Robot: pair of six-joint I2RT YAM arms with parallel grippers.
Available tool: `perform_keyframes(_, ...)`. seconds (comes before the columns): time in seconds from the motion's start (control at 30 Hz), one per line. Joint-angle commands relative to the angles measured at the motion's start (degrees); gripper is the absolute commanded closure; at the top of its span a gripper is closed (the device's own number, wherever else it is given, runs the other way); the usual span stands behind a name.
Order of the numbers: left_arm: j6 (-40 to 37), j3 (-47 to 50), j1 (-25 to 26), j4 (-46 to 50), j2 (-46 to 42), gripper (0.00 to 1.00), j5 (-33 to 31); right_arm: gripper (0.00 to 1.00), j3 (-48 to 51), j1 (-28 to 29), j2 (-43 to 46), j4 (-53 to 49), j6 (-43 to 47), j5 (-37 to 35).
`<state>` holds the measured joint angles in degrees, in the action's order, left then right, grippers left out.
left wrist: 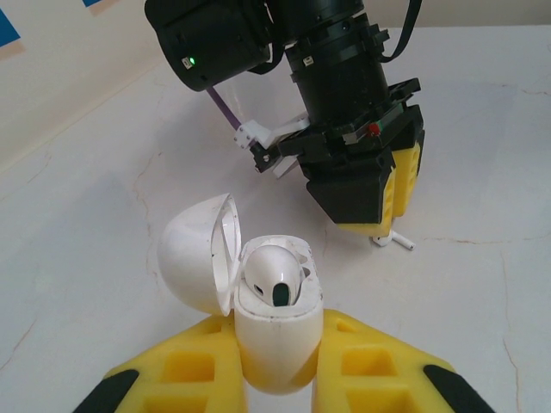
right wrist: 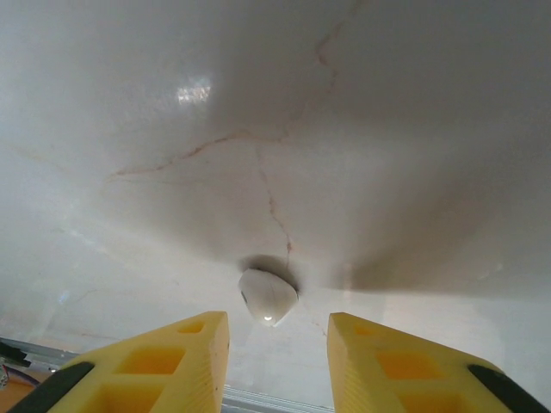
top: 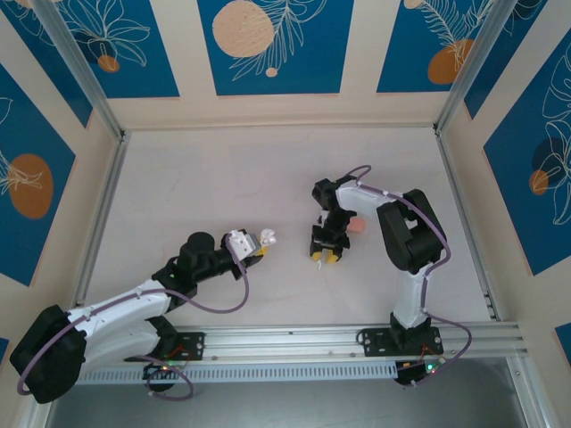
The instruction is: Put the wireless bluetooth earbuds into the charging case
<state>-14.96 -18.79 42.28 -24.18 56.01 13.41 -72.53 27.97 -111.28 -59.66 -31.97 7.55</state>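
while partly open, brackets earbud (right wrist: 269, 297) on table (right wrist: 387, 129) with right gripper (right wrist: 277, 337), untouched.
clamps open charging case (left wrist: 274, 320) in left gripper (left wrist: 277, 357).

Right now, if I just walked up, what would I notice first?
The white charging case jumps out: the left gripper pinches it, lid open, one white earbud tucked inside. Just beyond, the right gripper points down with its fingers apart over a second white earbud lying on the table.
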Motion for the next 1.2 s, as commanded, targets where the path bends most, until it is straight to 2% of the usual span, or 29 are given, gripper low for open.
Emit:
perform_keyframes(0.0, 0.26, -0.02, 0.54, 1.39, -1.3, 0.83, -0.38, 0.65, -0.66, 0.51, -1.79, 0.03, -0.14, 1.52)
perform_keyframes(0.5, 0.35, 0.15, 0.55, 3.0, -3.09, 0.83, -1.19, 0.66, -4.68, 2.42, -3.61, 2.1, 1.88, 2.75)
perform_keyframes(0.87, 0.48, 0.03, 0.6, 3.78, -3.88, 0.83, -1.02, 0.64, -6.54, 2.86, -1.87, -4.91, 5.0, -3.86)
perform_keyframes(1.0, 0.44, 0.06, 0.55, 4.18, -4.24, 0.83, -1.23, 0.6, -7.44, 3.58, -2.3, -6.5, 8.65, -6.29)
perform_keyframes(1.17, 0.41, 0.11, 0.54, 4.06, -3.93, 0.83, -1.28, 0.59, -8.21, 4.53, -2.77, -6.13, 10.95, -6.02)
